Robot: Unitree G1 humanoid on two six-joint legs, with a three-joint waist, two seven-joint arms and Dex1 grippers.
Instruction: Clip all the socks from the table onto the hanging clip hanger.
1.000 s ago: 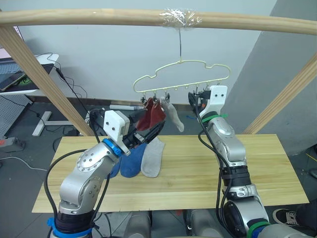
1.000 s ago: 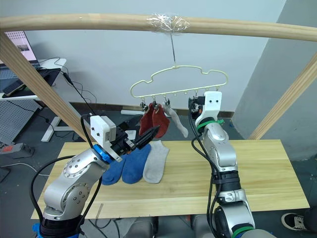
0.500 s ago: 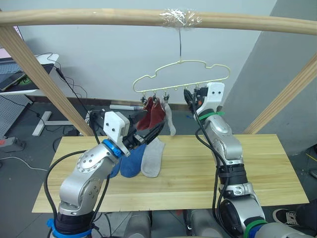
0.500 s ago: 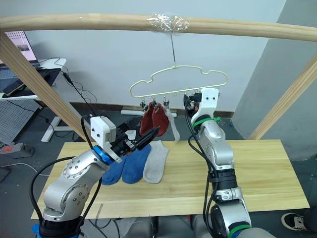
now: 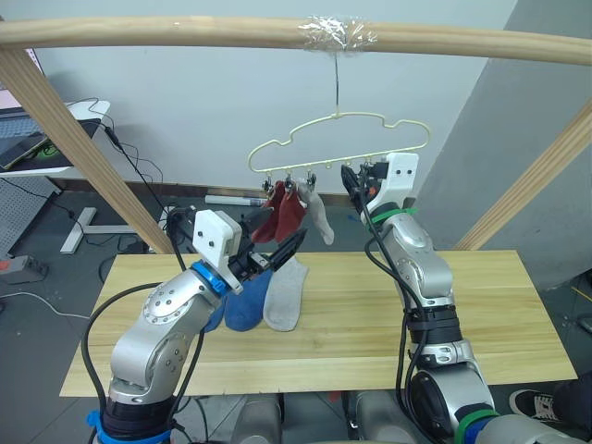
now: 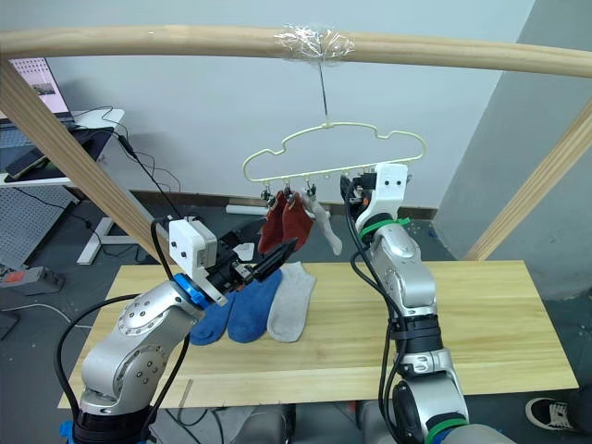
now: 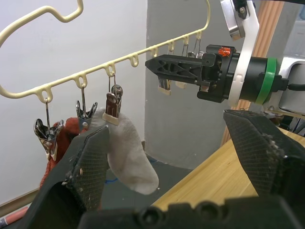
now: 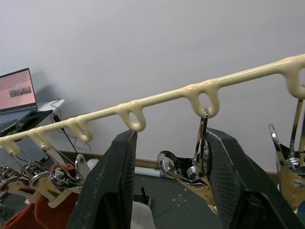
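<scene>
Three socks (image 5: 294, 215) hung clipped on the clip hanger (image 5: 339, 141), three lay on the table (image 5: 481, 314). Both the left gripper (image 5: 277, 252) and right gripper (image 5: 356, 181) (at a free clip) gaped empty; a nudge could set the hanger swinging.

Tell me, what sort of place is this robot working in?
Probably a lab or workshop, not a home: a rough wooden pole frame holds the clip hanger over a plain table, with loose cables and a desk with a screen behind.
</scene>
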